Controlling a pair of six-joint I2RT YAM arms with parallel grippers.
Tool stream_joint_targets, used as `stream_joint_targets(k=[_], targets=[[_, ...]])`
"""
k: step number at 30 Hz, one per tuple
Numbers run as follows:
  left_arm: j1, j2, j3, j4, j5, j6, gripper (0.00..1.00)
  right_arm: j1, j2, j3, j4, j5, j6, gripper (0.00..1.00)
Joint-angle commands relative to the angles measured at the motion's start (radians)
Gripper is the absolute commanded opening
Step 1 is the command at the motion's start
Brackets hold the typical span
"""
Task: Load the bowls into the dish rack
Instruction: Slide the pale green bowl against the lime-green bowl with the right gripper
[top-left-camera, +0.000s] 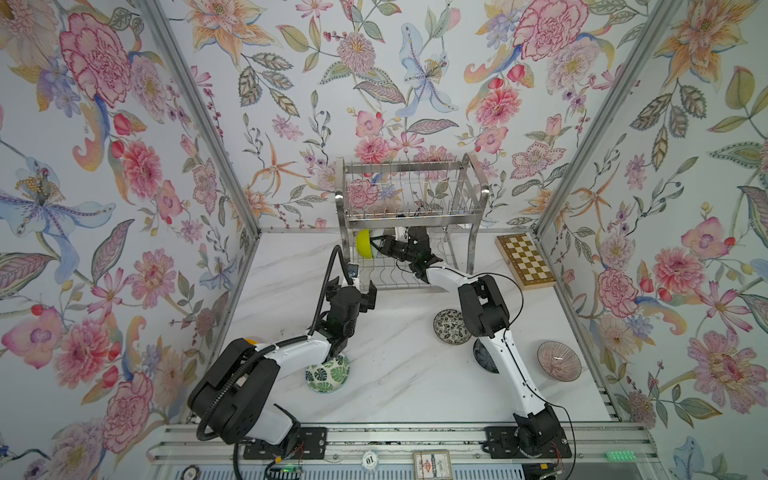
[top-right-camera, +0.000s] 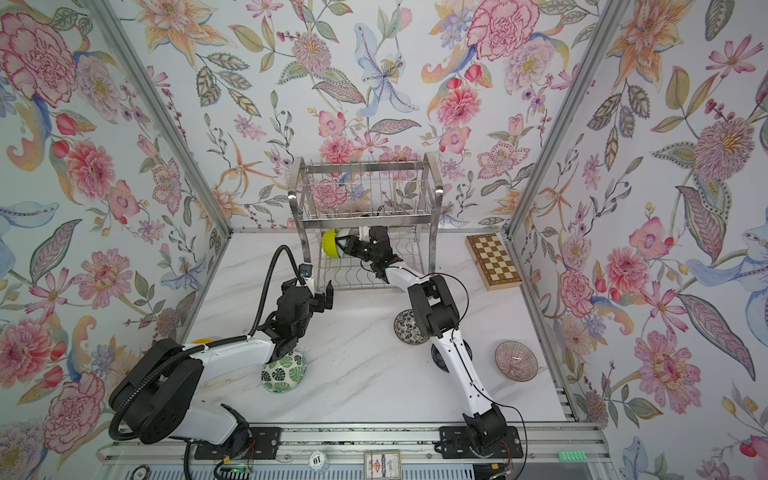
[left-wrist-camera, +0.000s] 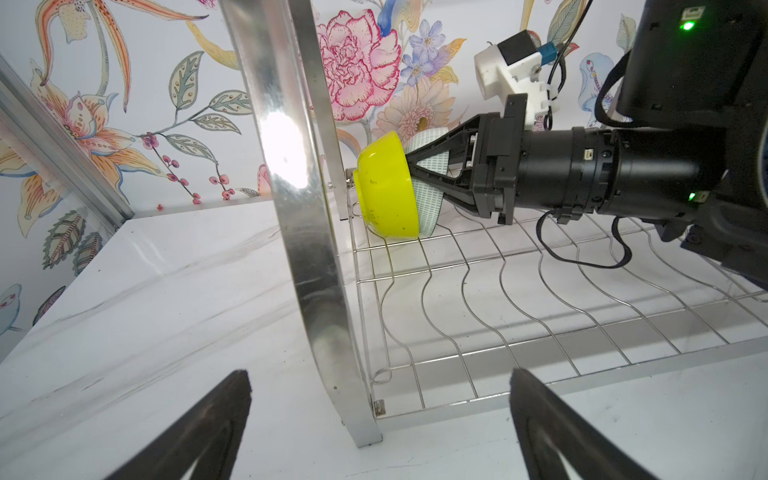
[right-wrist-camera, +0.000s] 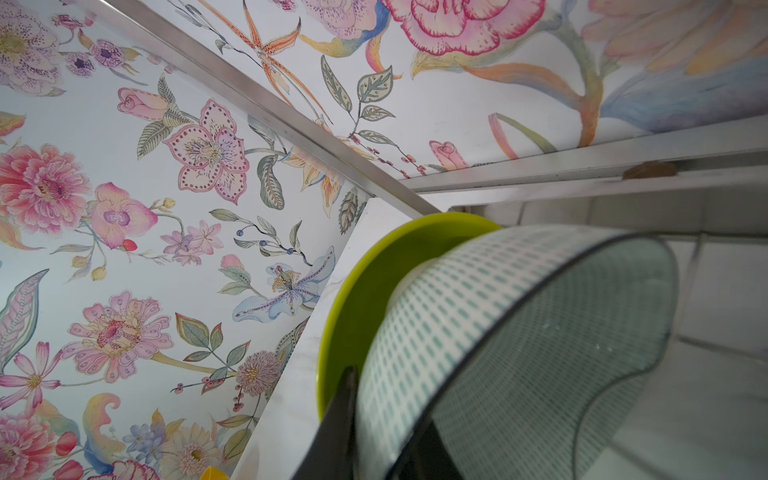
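The steel dish rack (top-left-camera: 411, 195) (top-right-camera: 365, 195) stands at the back. On its lower tier a lime-yellow bowl (top-left-camera: 363, 244) (left-wrist-camera: 384, 187) (right-wrist-camera: 365, 282) stands on edge. Against it leans a pale aqua bowl (left-wrist-camera: 428, 203) (right-wrist-camera: 498, 332). My right gripper (top-left-camera: 380, 243) (left-wrist-camera: 411, 170) (right-wrist-camera: 390, 399) is shut on the aqua bowl's rim, one finger inside and one outside. My left gripper (top-left-camera: 352, 291) (left-wrist-camera: 380, 382) hangs open and empty by the rack's front left leg (left-wrist-camera: 307, 249). On the table lie a green-leaf bowl (top-left-camera: 328, 374), a black-white floral bowl (top-left-camera: 451, 326), a dark navy bowl (top-left-camera: 484, 357) and a pink lined bowl (top-left-camera: 559, 360).
A wooden chessboard (top-left-camera: 525, 259) lies at the back right beside the rack. An orange-yellow bowl (top-left-camera: 250, 340) peeks out behind my left arm. The navy bowl is half hidden under my right arm. Floral walls close in three sides.
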Motion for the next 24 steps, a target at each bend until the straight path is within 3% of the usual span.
stream_joint_targets(k=[1,24], targets=[[0.008,-0.021,-0.012,0.004,0.001,-0.013,0.99,-0.021,-0.031,0.009,-0.068,0.049,-0.016,0.19],[0.007,-0.026,-0.017,0.009,0.004,-0.019,0.99,-0.025,-0.035,0.073,-0.181,0.056,-0.062,0.25]])
